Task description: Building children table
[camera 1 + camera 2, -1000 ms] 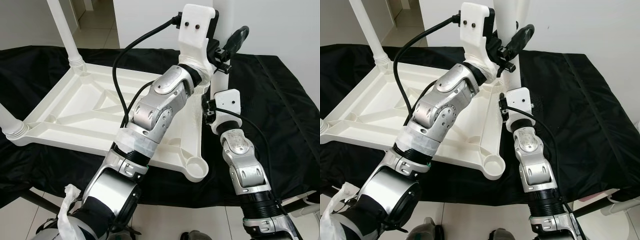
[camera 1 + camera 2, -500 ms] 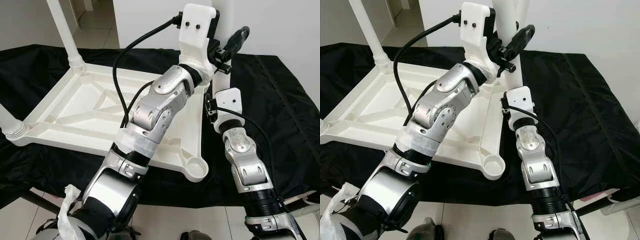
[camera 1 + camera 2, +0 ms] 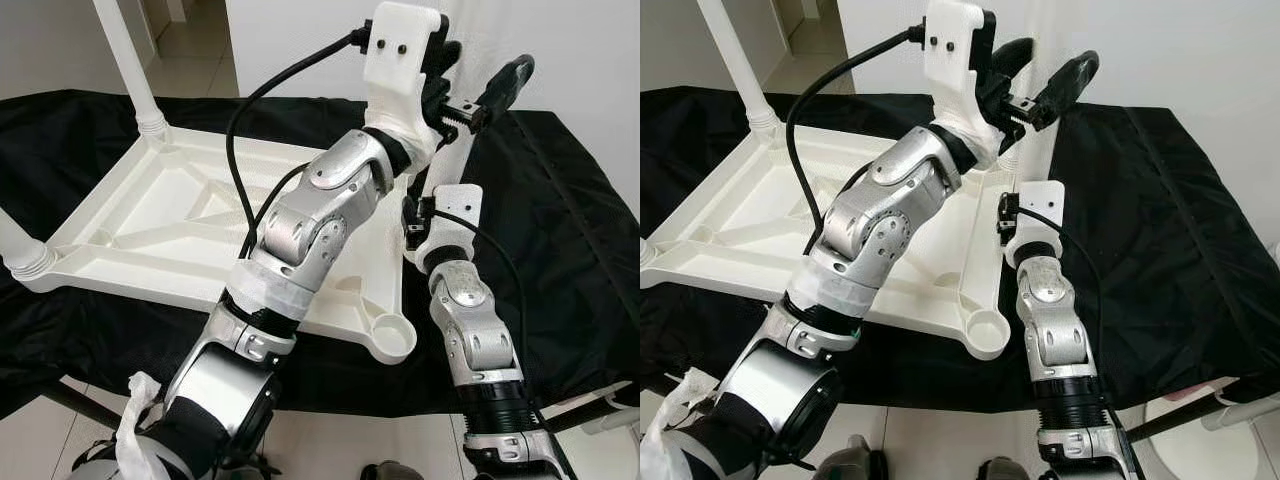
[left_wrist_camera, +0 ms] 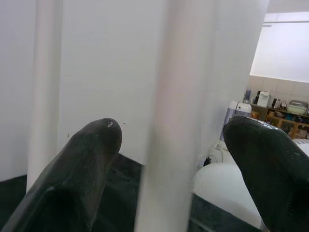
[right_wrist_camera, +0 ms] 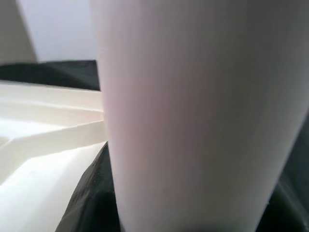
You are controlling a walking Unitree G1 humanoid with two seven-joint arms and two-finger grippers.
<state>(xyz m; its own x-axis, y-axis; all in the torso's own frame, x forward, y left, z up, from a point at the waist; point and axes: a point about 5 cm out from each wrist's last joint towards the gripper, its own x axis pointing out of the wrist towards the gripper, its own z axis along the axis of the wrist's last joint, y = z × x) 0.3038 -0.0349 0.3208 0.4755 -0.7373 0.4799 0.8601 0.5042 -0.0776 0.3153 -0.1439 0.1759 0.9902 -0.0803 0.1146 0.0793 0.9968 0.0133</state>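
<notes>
The white table top [image 3: 180, 215] lies upside down on a black cloth. An upright white leg [image 3: 1038, 150] stands at its far right corner. My left gripper [image 3: 1050, 60] is raised around the upper part of another, loose leg and is open; in the left wrist view the leg [image 4: 169, 121] passes between the two spread black fingers [image 4: 91, 145]. My right gripper [image 3: 1030, 180] is low on the same leg, beside the table top's right edge. The right wrist view is pressed close against the leg [image 5: 193, 121], and its grip is hidden.
Two more legs stand in the far left [image 3: 130, 60] and near left [image 3: 15, 245] corners. The near right corner has an open round socket [image 3: 390, 340]. The black cloth [image 3: 560, 220] stretches away on the right; a white wall stands behind, tiled floor below.
My left gripper's fingers have spread apart off the leg and shifted slightly right. The right forearm has swung a little to the left beneath the leg.
</notes>
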